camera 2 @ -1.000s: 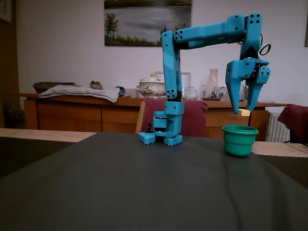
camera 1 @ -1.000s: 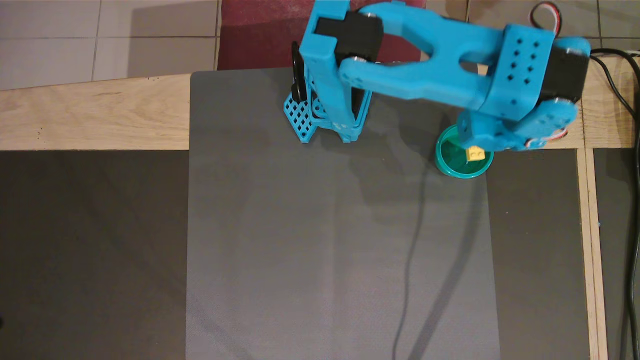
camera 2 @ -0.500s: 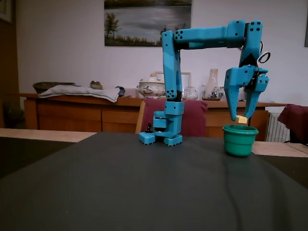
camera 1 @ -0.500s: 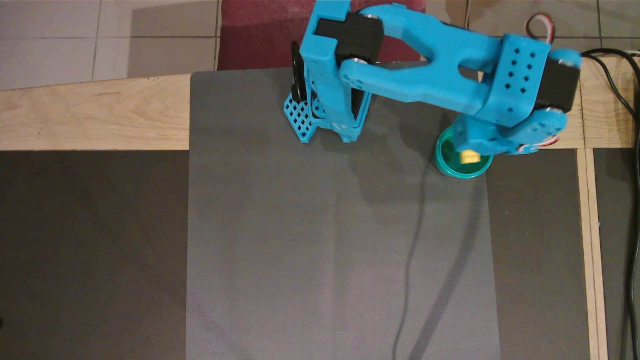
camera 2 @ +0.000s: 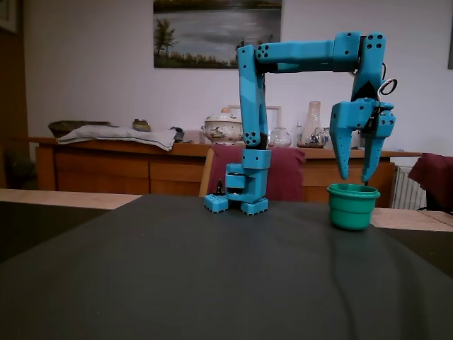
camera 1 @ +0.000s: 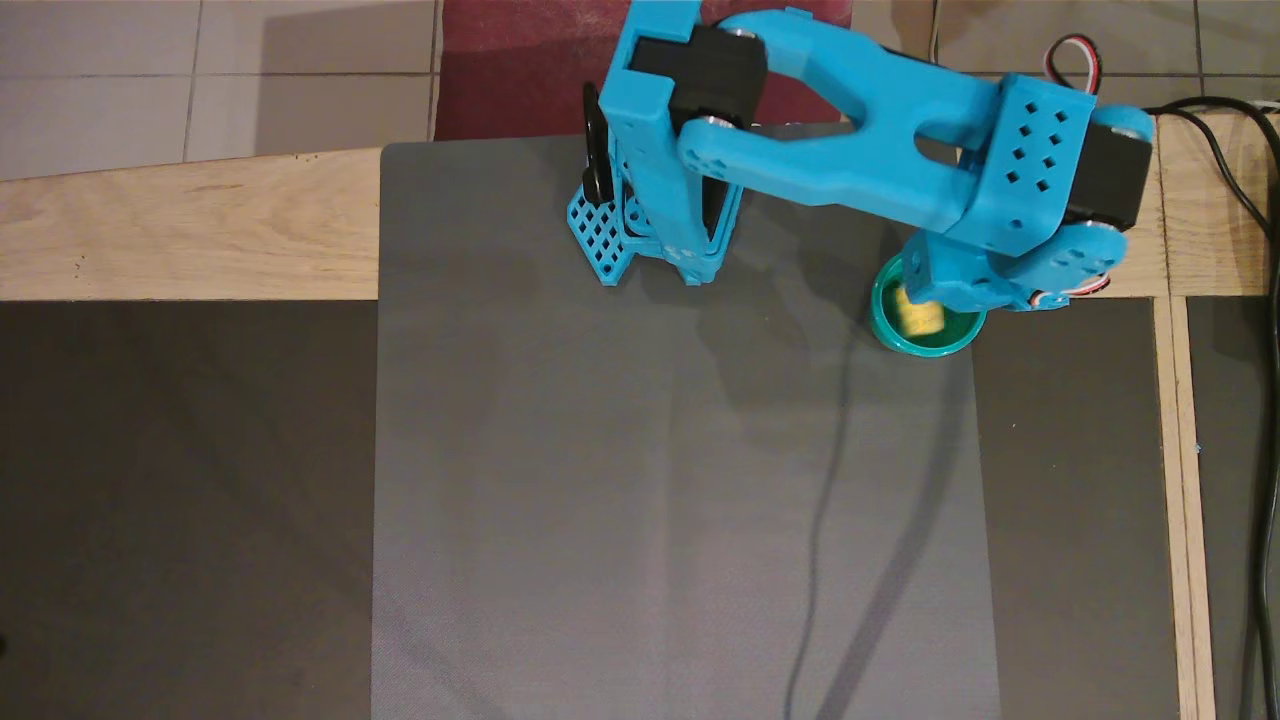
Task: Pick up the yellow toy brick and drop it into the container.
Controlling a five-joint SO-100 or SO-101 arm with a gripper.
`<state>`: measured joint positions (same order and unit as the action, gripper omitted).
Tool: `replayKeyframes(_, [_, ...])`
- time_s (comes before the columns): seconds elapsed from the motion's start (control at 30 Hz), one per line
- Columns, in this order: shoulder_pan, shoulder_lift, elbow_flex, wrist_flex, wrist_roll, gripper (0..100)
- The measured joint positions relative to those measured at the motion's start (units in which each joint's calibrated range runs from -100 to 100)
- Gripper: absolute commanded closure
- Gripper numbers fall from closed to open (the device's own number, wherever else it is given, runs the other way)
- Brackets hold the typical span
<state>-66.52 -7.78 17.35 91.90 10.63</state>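
Table: a pale wooden tabletop (camera 1: 190, 225) runs across the upper part of the overhead view, with darker panels filling the lower left and right.
Mat: a grey woven rectangular mat (camera 1: 620, 480) covers the middle of the overhead view from the upper edge of the wood to the bottom of the frame; in the fixed view it is the dark surface (camera 2: 212, 269) across the lower half.
Arm: a bright blue printed plastic robot arm (camera 1: 840, 150) stands on a lattice base at the mat's upper edge, centre top of the overhead view, and reaches to the upper right; in the fixed view it rises at centre, bends right, then hangs down (camera 2: 304, 51).
Container: a round teal-green plastic cup (camera 1: 925, 343) sits at the mat's upper right corner in the overhead view, partly hidden by the arm's wrist; in the fixed view it stands upright at right of centre (camera 2: 352, 205).
Gripper: the blue two-finger gripper (camera 2: 355, 176) points straight down just above the cup's rim, its fingers spread apart with nothing between them.
Brick: the small yellow plastic toy brick (camera 1: 918, 316) lies inside the cup, toward its left side in the overhead view, slightly blurred; in the fixed view the cup wall hides it.
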Motion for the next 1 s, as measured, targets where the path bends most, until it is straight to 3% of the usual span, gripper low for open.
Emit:
replayKeyframes(0.1, [0.0, 0.0, 0.0, 0.0, 0.0, 89])
replayKeyframes(0.2, [0.0, 0.0, 0.0, 0.0, 0.0, 100])
replayKeyframes(0.5, [6.46, -2.89, -3.72, 3.17, 0.0, 100])
replayKeyframes(0.77, [26.5, -17.76, -13.5, 5.02, -5.71, 100])
replayKeyframes(1.0, [48.26, -28.56, -13.68, 4.75, -7.3, 100])
